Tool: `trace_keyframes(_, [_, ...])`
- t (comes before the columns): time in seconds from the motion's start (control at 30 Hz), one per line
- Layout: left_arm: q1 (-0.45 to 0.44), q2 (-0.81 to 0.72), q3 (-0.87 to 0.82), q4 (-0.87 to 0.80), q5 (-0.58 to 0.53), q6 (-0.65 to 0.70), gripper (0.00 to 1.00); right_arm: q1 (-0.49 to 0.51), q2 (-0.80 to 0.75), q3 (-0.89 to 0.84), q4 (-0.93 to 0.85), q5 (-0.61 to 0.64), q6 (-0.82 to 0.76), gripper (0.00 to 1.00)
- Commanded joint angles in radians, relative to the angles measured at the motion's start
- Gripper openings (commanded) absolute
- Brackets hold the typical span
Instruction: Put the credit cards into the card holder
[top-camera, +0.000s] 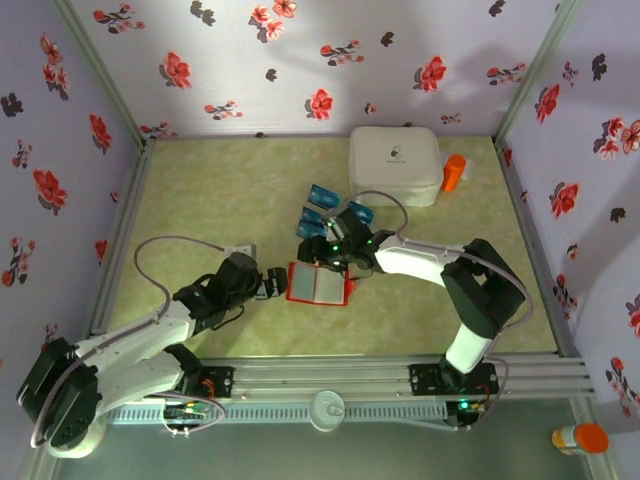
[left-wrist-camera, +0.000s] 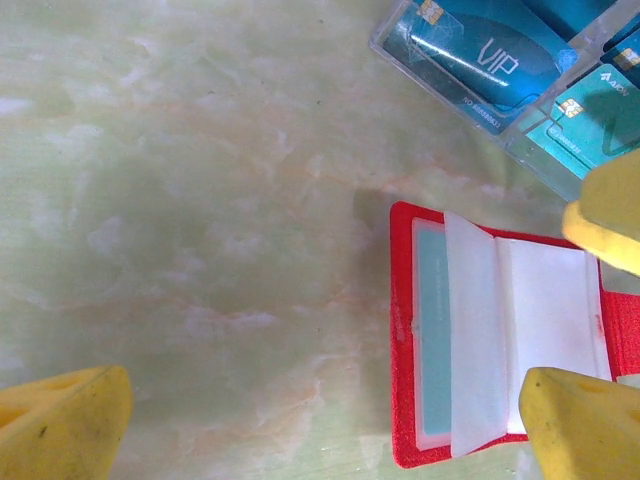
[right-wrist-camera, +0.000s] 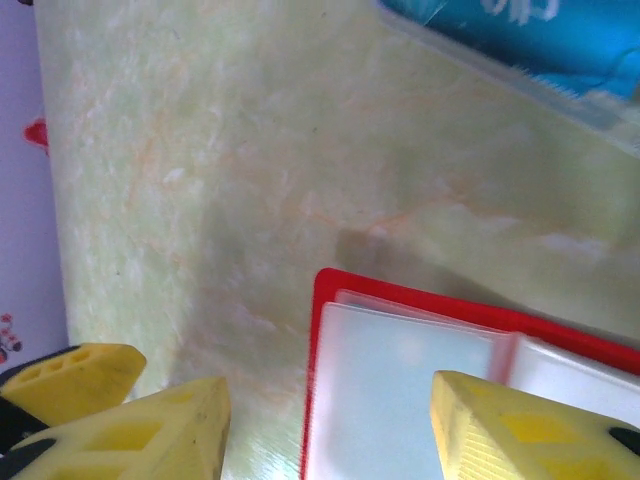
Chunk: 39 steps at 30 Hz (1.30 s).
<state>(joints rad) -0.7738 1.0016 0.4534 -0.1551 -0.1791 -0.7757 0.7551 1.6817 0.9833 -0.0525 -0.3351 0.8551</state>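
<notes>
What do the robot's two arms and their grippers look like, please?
Both the left arm and right arm have white links with black joints, and a grey cable loops along each. The left gripper and right gripper have blunt yellow fingers.

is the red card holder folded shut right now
No, the card holder lies open like a book, its clear inner pockets facing up.

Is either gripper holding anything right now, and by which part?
Nothing is held. The left gripper stands open beside the wallet; the right gripper has its jaws apart over the wallet's edge, not clamped on it.
</notes>
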Motion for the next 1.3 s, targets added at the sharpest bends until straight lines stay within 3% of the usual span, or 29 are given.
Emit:
trace_keyframes(0.0, [-0.007,0.031,0.046,0.017,0.005,0.026,1.00,-0.037,-0.090,0.048,-0.159,0.068,-0.135,0.54])
trace_keyframes(0.23, [-0.008,0.081,0.067,0.044,-0.001,0.043,1.00,-0.057,-0.077,0.249,-0.550,0.302,-0.448,0.51])
trace_keyframes(0.43, [-0.008,0.132,0.087,0.051,-0.010,0.043,1.00,-0.062,0.032,0.388,-0.726,0.400,-0.598,0.44])
trace_keyframes(0.67, [-0.008,0.150,0.099,0.034,-0.013,0.047,1.00,-0.060,0.149,0.506,-0.817,0.469,-0.682,0.29])
trace_keyframes(1.27, [-0.004,0.163,0.083,0.045,-0.016,0.037,1.00,-0.049,0.286,0.581,-0.833,0.493,-0.711,0.29])
